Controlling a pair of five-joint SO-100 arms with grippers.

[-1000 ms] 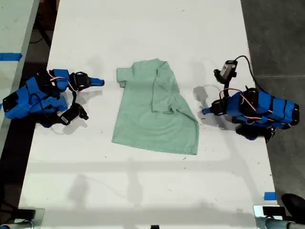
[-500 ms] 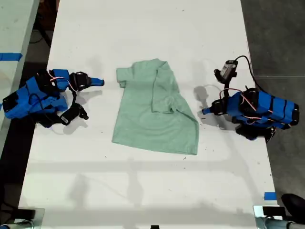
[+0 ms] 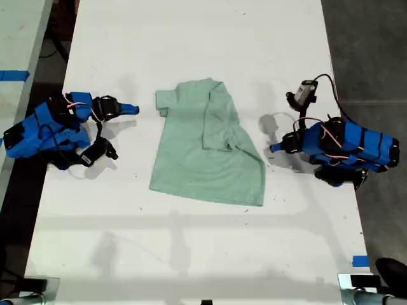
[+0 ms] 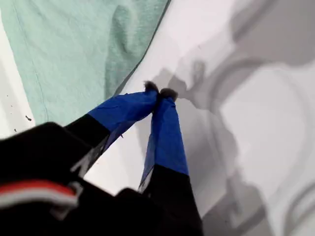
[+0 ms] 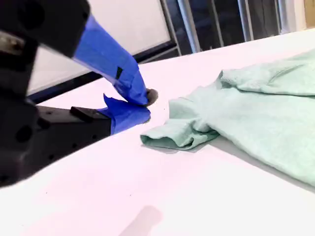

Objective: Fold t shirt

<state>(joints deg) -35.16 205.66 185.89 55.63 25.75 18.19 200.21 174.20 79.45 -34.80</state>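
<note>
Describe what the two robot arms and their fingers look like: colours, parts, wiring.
Both arms have bright blue bodies with black joints and thin red and white wires. My first gripper and my second gripper have black fingers wrapped in blue tape. One arm's small black camera trails a black cable.

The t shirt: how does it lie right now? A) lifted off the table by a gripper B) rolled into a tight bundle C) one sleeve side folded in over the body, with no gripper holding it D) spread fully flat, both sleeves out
C: in the exterior view the t shirt has the sleeve side on that view's right folded over its body, and both grippers are clear of it.
</note>
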